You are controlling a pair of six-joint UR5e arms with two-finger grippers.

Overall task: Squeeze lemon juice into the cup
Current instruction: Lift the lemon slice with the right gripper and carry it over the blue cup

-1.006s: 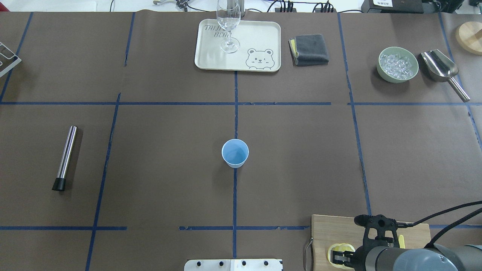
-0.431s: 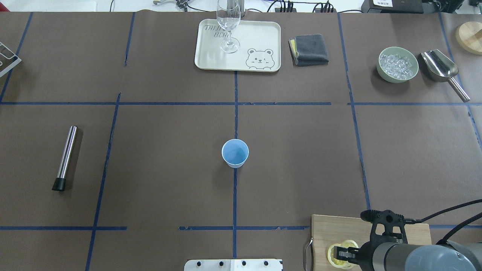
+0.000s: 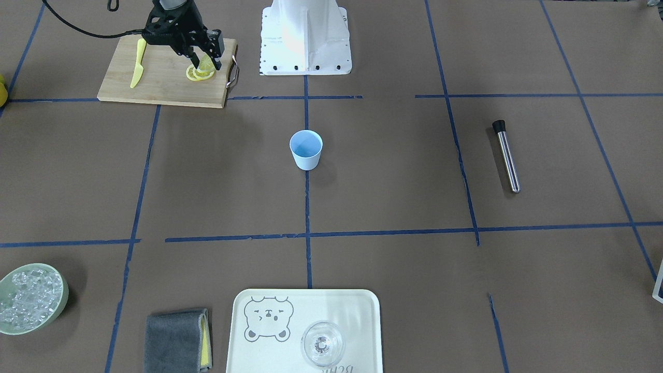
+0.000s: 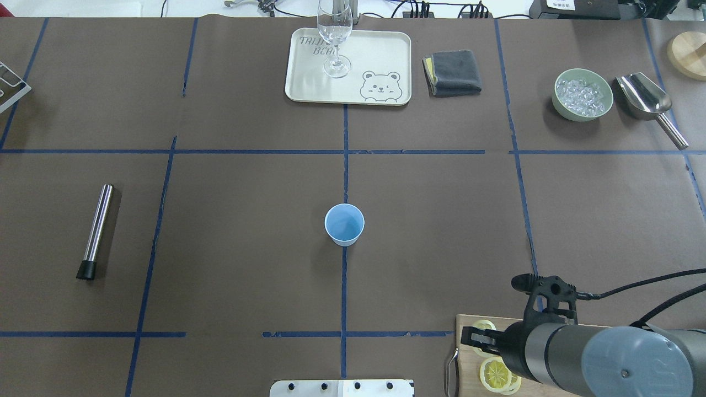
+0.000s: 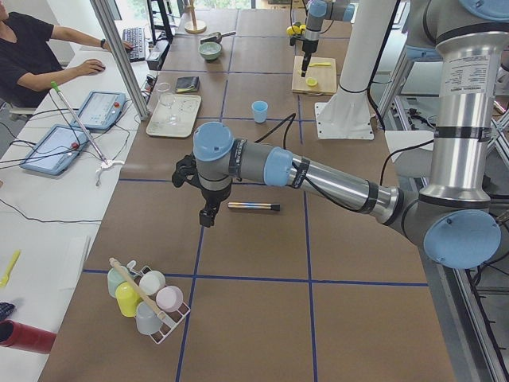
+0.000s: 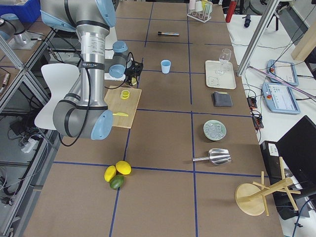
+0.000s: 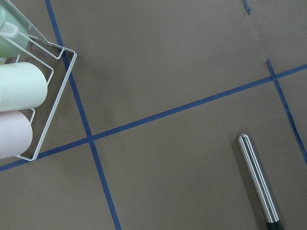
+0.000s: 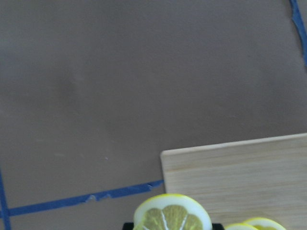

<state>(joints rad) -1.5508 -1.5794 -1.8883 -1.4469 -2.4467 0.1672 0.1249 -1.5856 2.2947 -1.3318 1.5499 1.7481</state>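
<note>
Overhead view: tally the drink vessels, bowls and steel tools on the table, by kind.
Small light blue plastic cup: 1
Clear stemmed wine glass: 1
Pale green round bowl of ice: 1
Shiny steel scoop: 1
Long steel rod with black tip: 1
Total: 5

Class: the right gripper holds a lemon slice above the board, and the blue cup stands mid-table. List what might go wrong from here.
1. The right gripper pinches the lemon, a thin slice, above the cutting board; it may slip out on the way to the cup.
2. The cup is small and stands free; juice might miss its mouth, or a low finger could tip it.
</note>
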